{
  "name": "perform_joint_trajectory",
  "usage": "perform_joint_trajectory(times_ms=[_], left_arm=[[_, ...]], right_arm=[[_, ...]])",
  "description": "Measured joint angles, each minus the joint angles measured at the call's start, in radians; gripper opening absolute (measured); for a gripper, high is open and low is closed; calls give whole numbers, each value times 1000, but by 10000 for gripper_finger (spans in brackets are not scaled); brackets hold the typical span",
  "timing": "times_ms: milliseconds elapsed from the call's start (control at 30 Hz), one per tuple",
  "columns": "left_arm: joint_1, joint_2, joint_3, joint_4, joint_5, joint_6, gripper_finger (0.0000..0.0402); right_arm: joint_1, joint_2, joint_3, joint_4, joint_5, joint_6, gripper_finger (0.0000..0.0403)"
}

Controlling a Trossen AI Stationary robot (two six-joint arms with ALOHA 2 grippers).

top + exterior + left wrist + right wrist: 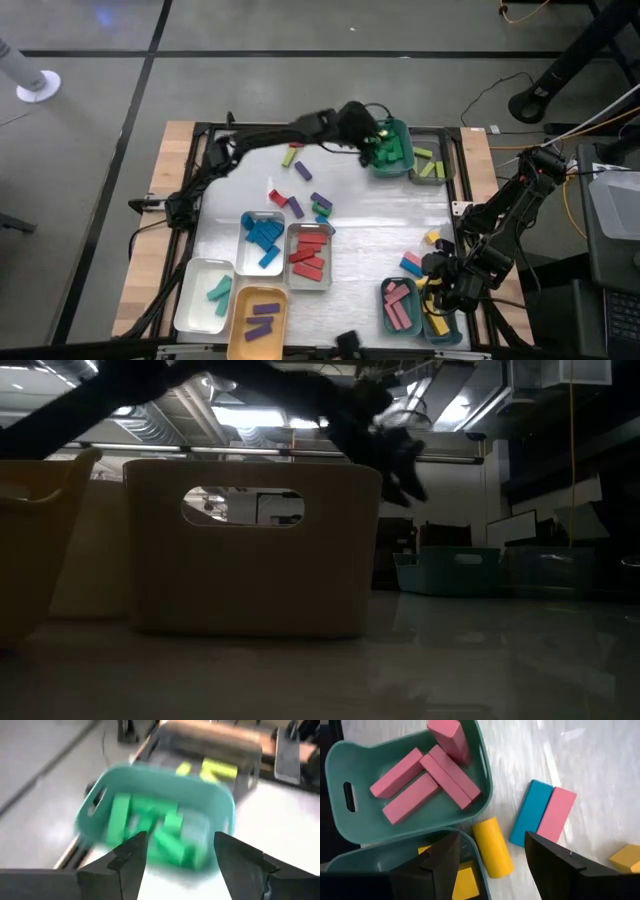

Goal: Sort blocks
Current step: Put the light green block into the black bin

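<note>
Green blocks [165, 832] lie under open left hand [177, 852].

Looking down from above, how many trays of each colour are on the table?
Teal trays: 3
White trays: 2
Grey trays: 2
Orange tray: 1
Total: 8

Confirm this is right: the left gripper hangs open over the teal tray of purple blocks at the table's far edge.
Wrong on colour: the teal tray under the open left gripper holds green blocks, not purple, as the left wrist view shows. The rest stands.
</note>
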Motion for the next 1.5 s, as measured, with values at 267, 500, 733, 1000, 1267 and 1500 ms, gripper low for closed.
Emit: perform_joint_trajectory(times_ms=[267,500,733,1000,1267,1500], left_arm=[[53,-154,7,-779,-3,171,197],[85,-162,-54,-1085,0,52,194],[164,-161,-189,-936,-4,-174,194],[254,-160,-342,-806,-3,-277,194],[292,-160,-455,-699,-3,-319,194],[290,-160,-475,-652,0,-318,194]], right_arm=[[0,0,0,-62,159,-104,218],[-54,0,0,-121,178,-110,218],[-142,0,0,-126,153,-220,217],[-215,0,0,-126,110,-290,217],[-256,0,0,-126,110,-377,217],[-298,0,0,-126,110,-425,217]])
